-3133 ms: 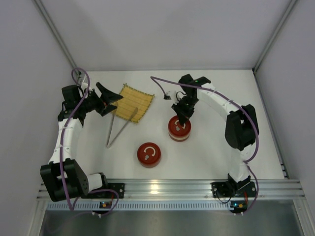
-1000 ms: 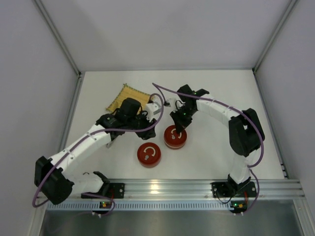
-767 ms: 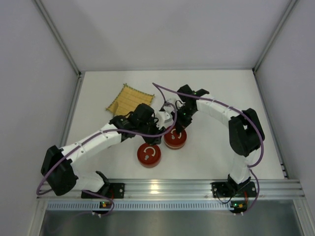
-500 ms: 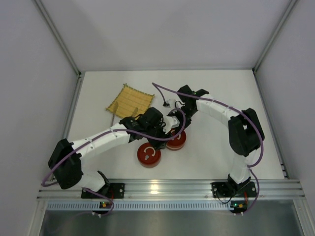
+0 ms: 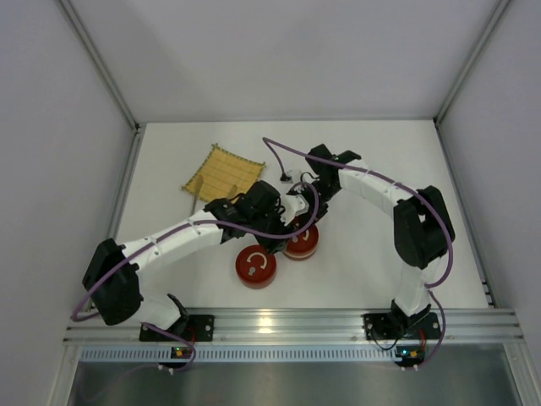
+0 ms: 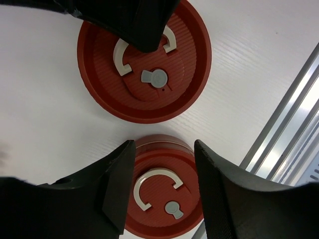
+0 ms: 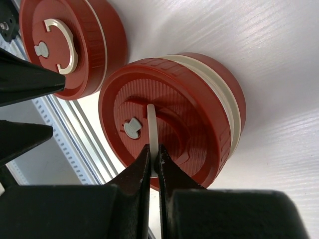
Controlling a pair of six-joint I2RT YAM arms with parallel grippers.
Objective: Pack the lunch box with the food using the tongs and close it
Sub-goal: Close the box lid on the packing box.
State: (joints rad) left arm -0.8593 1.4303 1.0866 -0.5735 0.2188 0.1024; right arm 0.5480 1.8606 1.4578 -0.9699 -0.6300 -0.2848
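Right gripper: the right gripper (image 7: 153, 160) has its black jaws pressed together on a white C-shaped plastic handle (image 7: 152, 127), which stands upright.
Handle's place: it sits at the centre of the lid of a red round ribbed lunch-box tier with a cream band (image 7: 209, 104), which rests on the white table (image 5: 380, 152).
Left gripper: the left gripper (image 6: 163, 149) has its jaws apart and clamps nothing. It hangs over the rim of a second red round ribbed lunch-box piece (image 6: 159, 204). Whether it touches that piece cannot be told.
Second piece: its own white handle (image 6: 149, 181) lies flat on its top. It stands just beside the banded tier, nearer the arm bases and close to the aluminium rail (image 6: 289, 124).
Tongs: only a thin sliver of the slim silver metal tongs (image 5: 193, 201) shows, with the rest under the left arm.
Mat: the yellow woven square mat (image 5: 224, 172) lies far-left of both red pieces, just beside that sliver.
Food: none of the views show any.
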